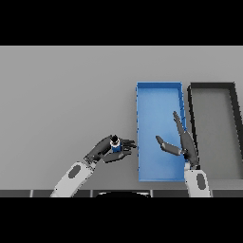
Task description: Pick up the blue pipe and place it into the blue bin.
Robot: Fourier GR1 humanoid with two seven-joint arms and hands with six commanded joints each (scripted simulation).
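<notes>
Pipe (115, 143) in left hand (105, 151) curled fingers beside blue bin (156, 97); right hand (182, 144) fingers straight over bin.

Grey table (61, 95), flat, plain surface. Two rectangular open-top bins lie directly on it, right of centre. Blue bin (158, 94) stands lengthwise, near end close to near edge. Black bin (213, 86) with grey floor just beside it on right, parallel, narrow gap between.
</notes>
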